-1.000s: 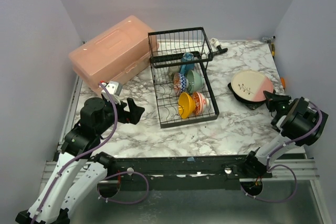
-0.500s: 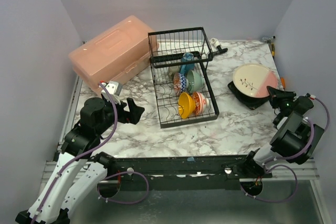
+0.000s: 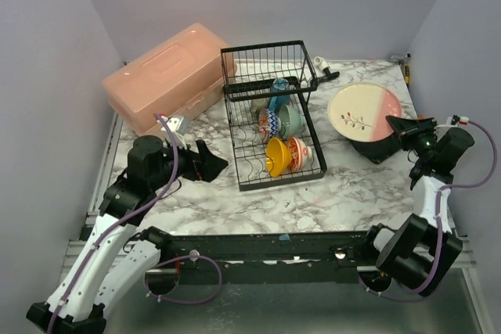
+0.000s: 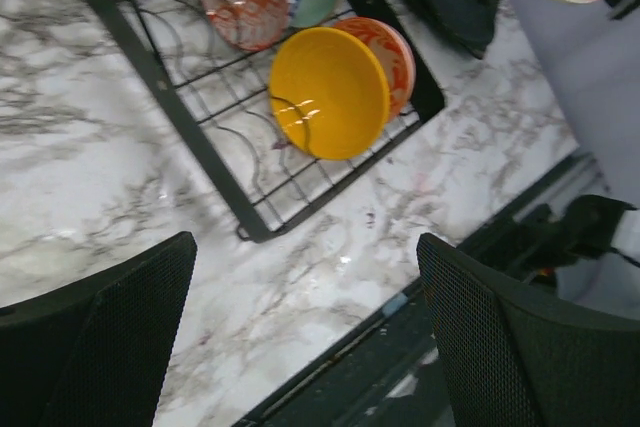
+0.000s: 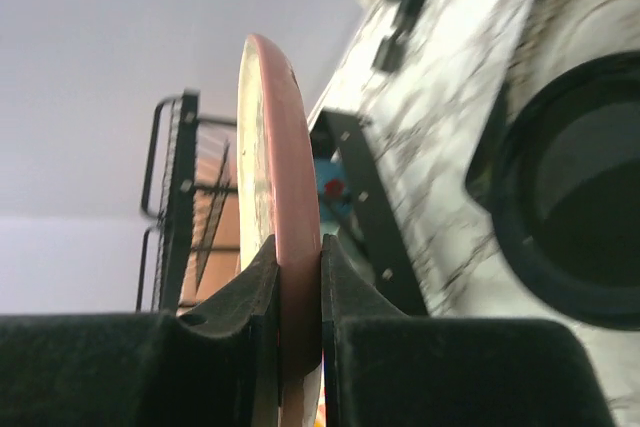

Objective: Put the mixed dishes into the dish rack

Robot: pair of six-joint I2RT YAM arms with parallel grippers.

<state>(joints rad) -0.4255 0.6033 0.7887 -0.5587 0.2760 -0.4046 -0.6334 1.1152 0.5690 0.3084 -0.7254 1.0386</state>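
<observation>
The black wire dish rack (image 3: 270, 127) stands mid-table and holds a yellow bowl (image 3: 275, 156), a red-patterned bowl (image 3: 298, 152), a blue-patterned bowl (image 3: 268, 124) and a mint green bowl (image 3: 292, 119). My right gripper (image 3: 397, 126) is shut on the rim of the pink-cream plate (image 3: 362, 109) and holds it in the air, tilted, right of the rack. In the right wrist view the plate (image 5: 283, 187) shows edge-on between the pads (image 5: 298, 282). The dark plate (image 3: 379, 149) lies on the table below it. My left gripper (image 3: 216, 164) is open and empty, left of the rack's near corner; its view shows the yellow bowl (image 4: 330, 92).
A salmon-pink plastic box (image 3: 164, 84) sits at the back left beside the rack. A small white object (image 3: 319, 62) with a black handle lies right of the rack's back end. The table's right edge is close to the right arm.
My right gripper has lifted the pink-cream plate off the dark plate and carried it up and left toward the rack. My left gripper has shifted right, closer to the rack.
</observation>
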